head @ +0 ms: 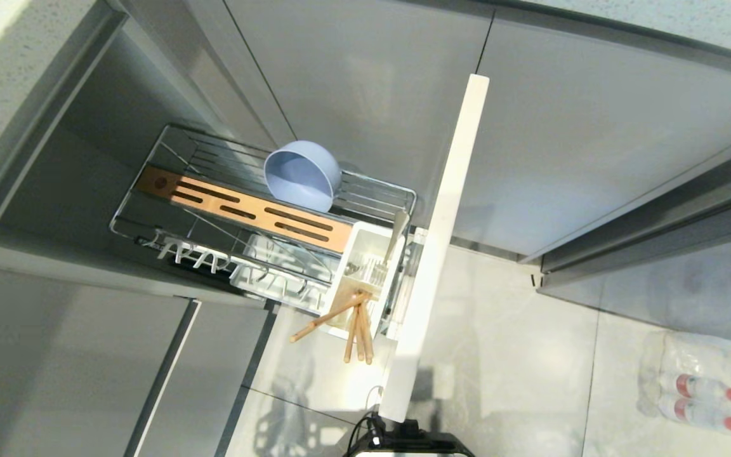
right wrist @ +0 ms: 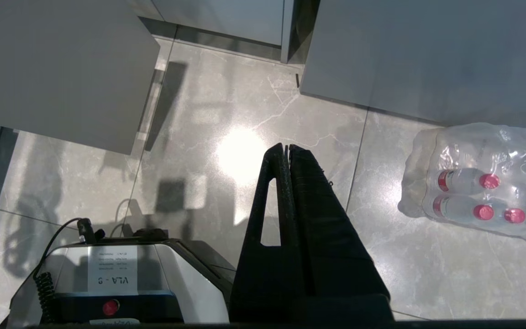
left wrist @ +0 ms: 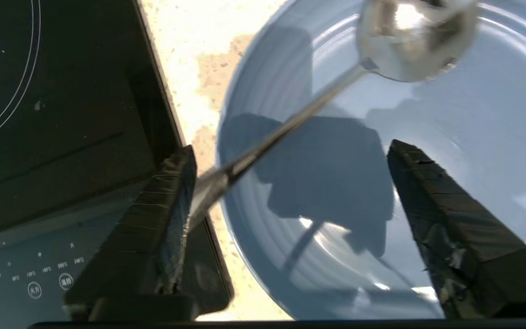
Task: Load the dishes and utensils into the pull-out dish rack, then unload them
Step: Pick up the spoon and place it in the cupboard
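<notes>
In the left wrist view my left gripper [left wrist: 290,146] hangs open over a light-blue plate [left wrist: 496,137] lying on a speckled countertop [left wrist: 190,55]. A slim spoon [left wrist: 416,39] has its shiny bowl above the plate, and its handle slants back against the inner face of one finger [left wrist: 167,214]; the other finger stands far from it. In the head view the pull-out dish rack [head: 150,228] is drawn out, with a grey-blue bowl [head: 302,174] tilted on its wires. Wooden chopsticks [head: 356,324] stick out of its white caddy [head: 356,254]. My right gripper [right wrist: 286,146] is shut and empty above the floor.
A black induction hob [left wrist: 62,114] borders the plate. The rack's tall pale front panel [head: 441,241] stands out over the tiled floor. A shrink-wrapped pack of water bottles [head: 702,387] lies on the floor to the right. My base [right wrist: 107,283] sits below the right gripper.
</notes>
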